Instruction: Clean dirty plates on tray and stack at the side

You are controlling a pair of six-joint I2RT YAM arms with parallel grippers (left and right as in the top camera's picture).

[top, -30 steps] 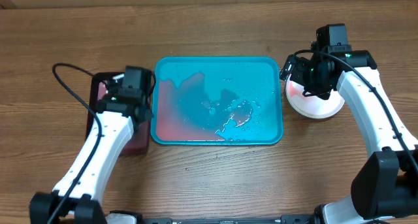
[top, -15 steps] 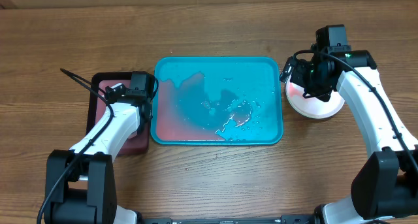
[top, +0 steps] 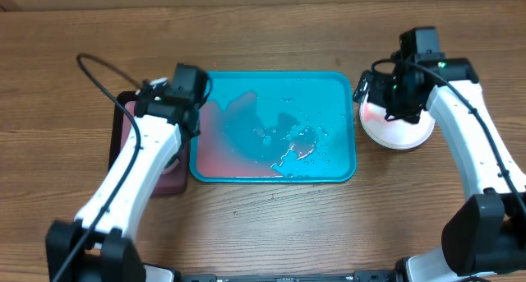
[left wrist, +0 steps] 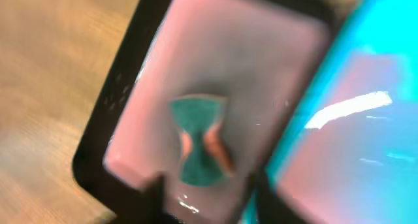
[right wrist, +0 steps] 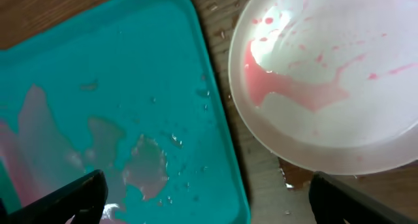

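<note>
Right gripper (right wrist: 206,188) hangs wide open, empty, over the left rim of the white plate (right wrist: 339,74), beside the blue tray (right wrist: 98,87); left gripper (left wrist: 208,192) spread empty above sponge (left wrist: 199,149).

- The tray (top: 275,75) is a large turquoise rectangle with rounded corners and a raised rim. It lies flat at the centre of the overhead frame, its long side running left to right. Pinkish water pools over its left and lower parts, and droplets dot the middle.
- A white plate (top: 403,136) lies flat on the worktop (top: 263,224) just right of the tray, with a narrow strip of wood between them. A pink puddle and red spatters mark its left side.
</note>
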